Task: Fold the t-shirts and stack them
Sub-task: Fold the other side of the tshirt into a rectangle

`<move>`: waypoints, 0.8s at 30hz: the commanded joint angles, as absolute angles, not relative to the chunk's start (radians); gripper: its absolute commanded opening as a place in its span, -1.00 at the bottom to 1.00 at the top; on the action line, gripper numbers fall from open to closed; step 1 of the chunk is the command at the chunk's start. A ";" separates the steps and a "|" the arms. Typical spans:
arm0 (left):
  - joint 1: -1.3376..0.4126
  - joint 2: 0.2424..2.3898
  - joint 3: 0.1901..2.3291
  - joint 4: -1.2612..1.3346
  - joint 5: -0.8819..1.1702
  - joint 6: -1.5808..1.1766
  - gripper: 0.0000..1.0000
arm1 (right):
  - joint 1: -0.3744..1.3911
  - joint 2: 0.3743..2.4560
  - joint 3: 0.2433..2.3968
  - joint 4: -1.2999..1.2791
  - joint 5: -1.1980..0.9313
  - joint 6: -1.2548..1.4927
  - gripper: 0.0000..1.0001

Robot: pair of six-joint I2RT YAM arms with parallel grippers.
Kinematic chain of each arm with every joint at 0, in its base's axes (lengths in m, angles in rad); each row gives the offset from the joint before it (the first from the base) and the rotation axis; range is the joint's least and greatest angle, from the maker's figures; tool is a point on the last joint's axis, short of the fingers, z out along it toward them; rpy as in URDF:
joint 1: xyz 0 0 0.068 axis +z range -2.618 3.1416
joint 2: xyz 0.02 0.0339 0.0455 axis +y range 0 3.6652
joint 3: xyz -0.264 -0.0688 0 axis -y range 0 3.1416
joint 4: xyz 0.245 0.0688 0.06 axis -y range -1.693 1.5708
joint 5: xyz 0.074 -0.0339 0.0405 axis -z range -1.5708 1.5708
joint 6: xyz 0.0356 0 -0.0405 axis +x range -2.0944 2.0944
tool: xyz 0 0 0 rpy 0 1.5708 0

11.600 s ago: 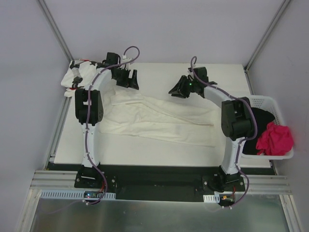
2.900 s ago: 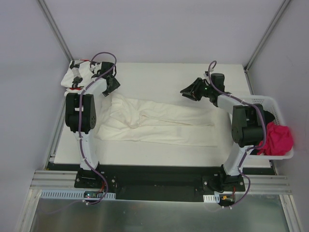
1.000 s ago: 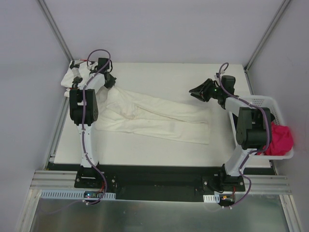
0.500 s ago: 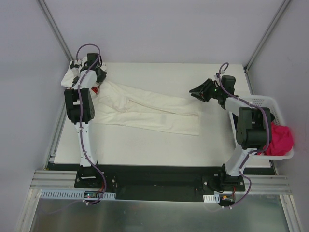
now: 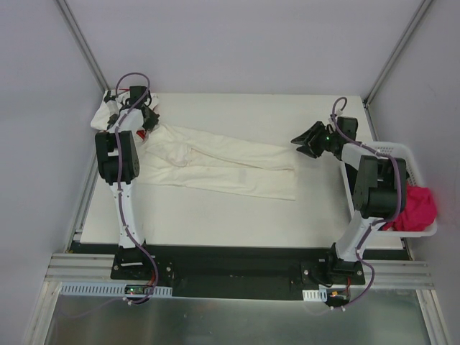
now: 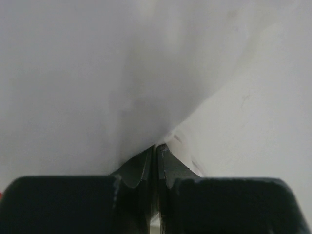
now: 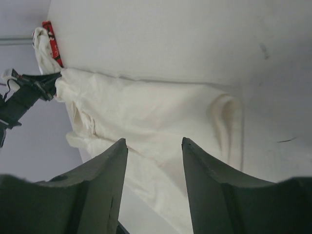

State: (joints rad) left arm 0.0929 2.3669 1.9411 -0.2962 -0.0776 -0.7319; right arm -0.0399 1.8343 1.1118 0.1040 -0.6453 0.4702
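Observation:
The large cream-white t-shirt (image 5: 223, 165) lies stretched in a long band across the table. My left gripper (image 5: 146, 123) sits at its far-left end, shut on the cloth's edge; in the left wrist view the cream cloth (image 6: 97, 73) fans out from my closed left gripper (image 6: 157, 147). Behind it, the star-print t-shirt (image 5: 108, 115) is bunched in the far-left corner. My right gripper (image 5: 305, 141) hovers open just right of the cream t-shirt's right end, holding nothing. From the right wrist, my right gripper (image 7: 153, 141) spreads over the cream t-shirt (image 7: 146, 105), with the star-print t-shirt (image 7: 45, 41) far off.
A white perforated basket (image 5: 399, 152) stands at the table's right edge with a pink cloth (image 5: 415, 205) and a black cloth (image 5: 394, 180) in it. Grey walls close in left and right. The table's near strip (image 5: 215, 223) shows bare white.
My left gripper has pulled the cream t-shirt toward the far-left corner, and the whole band slid left. My right gripper has opened wider and shifted right, away from the shirt's end.

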 commanded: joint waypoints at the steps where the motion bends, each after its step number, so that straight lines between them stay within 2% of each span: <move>1: 0.097 2.269 1.878 -0.269 -0.048 -0.693 -1.00 | -0.109 1.896 1.180 0.046 -0.598 0.406 0.04; 11: 0.098 2.227 1.845 -0.241 -0.026 -0.676 -1.00 | -0.124 1.968 1.212 0.035 -0.546 0.406 0.07; 24: 0.097 2.230 1.845 -0.241 -0.029 -0.666 -1.00 | -0.060 2.056 1.273 0.066 -0.543 0.451 0.09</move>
State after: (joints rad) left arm 0.0929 2.2993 1.8534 -0.2501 -0.0345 -0.6895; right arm -0.0837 2.0357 1.2366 0.0490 -0.5640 0.4397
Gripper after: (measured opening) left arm 0.011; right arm 0.542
